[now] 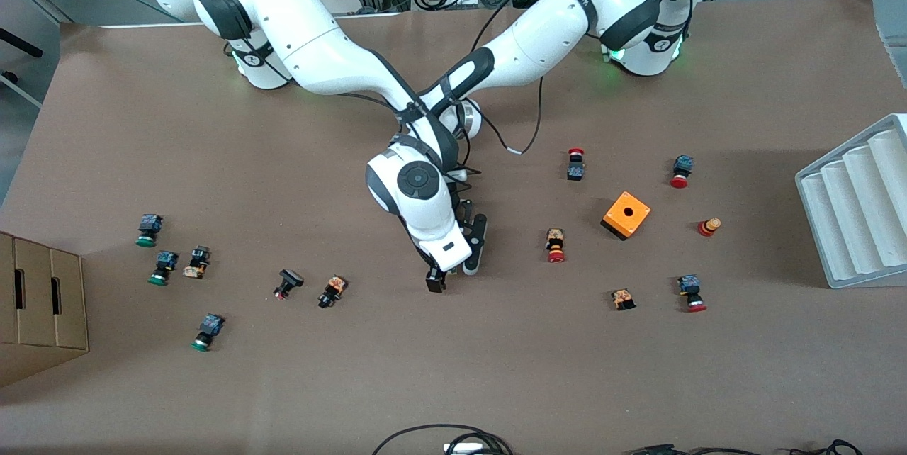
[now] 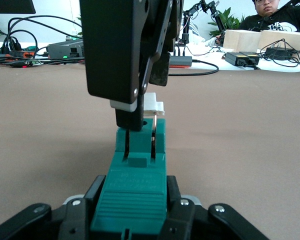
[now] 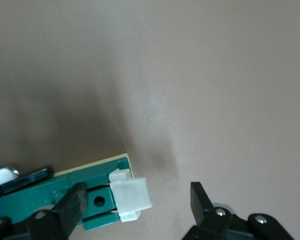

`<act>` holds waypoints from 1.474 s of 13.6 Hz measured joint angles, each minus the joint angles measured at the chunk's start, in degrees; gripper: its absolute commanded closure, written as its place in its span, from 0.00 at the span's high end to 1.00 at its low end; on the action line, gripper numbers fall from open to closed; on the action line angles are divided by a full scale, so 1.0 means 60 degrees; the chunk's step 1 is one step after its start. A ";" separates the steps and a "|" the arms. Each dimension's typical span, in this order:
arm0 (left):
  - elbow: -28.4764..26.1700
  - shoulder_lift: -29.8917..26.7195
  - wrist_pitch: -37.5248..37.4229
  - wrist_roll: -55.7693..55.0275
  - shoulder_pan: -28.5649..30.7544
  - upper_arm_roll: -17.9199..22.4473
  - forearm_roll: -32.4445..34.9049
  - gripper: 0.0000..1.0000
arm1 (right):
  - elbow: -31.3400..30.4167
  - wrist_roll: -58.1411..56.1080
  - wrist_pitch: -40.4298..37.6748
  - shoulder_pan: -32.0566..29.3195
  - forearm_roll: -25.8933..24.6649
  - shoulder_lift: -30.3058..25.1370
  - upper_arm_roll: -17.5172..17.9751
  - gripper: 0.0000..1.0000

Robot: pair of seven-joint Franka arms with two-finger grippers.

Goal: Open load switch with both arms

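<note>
left gripper (image 2: 132, 212) clamped tight on switch (image 2: 135, 175), held over mid-table | right gripper (image 3: 135, 200) wide open, straddling its white piece (image 3: 131, 198), holding nothing | risk: off-centre squeeze could slip off the tab or twist the block in the left's grip

load switch (image 2: 135, 185) base cut off, hidden under the arms in front view

Surface: brown table (image 1: 453, 384)
Toward left arm's end from grippers: orange box (image 1: 626, 215), red-capped buttons (image 1: 555, 245), white tray (image 1: 857, 203)
Toward right arm's end: green-capped buttons (image 1: 163, 267), cardboard box (image 1: 39, 306)
</note>
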 measured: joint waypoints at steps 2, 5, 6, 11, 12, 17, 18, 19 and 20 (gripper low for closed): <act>0.0000 0.0000 0.0000 0.0000 -0.0002 0.0002 0.0000 0.54 | 0.0000 0.0000 0.0000 0.0004 0.0000 0.0014 0.0000 0.92; 0.0000 0.0000 0.0000 0.0000 -0.0003 0.0003 0.0000 0.54 | 0.0000 0.0000 0.0000 0.0005 0.0001 0.0021 0.0000 0.92; 0.0000 0.0000 0.0000 0.0000 -0.0003 0.0004 0.0001 0.54 | 0.0000 0.0000 0.0000 0.0006 0.0001 0.0021 0.0000 0.91; 0.0000 0.0000 -0.0001 -0.0001 -0.0005 0.0006 0.0001 0.54 | 0.0000 0.0000 -0.0002 0.0022 0.0007 0.0035 0.0001 0.84; 0.0000 0.0000 -0.0001 -0.0001 -0.0006 0.0006 0.0001 0.54 | 0.0000 0.0000 -0.0002 0.0024 0.0007 0.0036 0.0001 0.84; 0.0000 0.0000 -0.0001 -0.0001 -0.0006 0.0007 0.0001 0.54 | 0.0000 0.0000 -0.0002 0.0030 0.0010 0.0040 0.0001 0.76; 0.0000 0.0000 -0.0001 -0.0001 -0.0006 0.0007 0.0001 0.54 | 0.0000 0.0000 -0.0003 0.0031 0.0010 0.0040 0.0001 0.77; 0.0000 0.0000 -0.0001 -0.0001 -0.0007 0.0007 0.0001 0.54 | 0.0000 0.0000 -0.0003 0.0033 0.0010 0.0040 0.0001 0.76; 0.0000 0.0000 -0.0001 -0.0001 -0.0007 0.0008 0.0001 0.54 | 0.0000 0.0000 -0.0002 0.0034 0.0010 0.0040 0.0001 0.74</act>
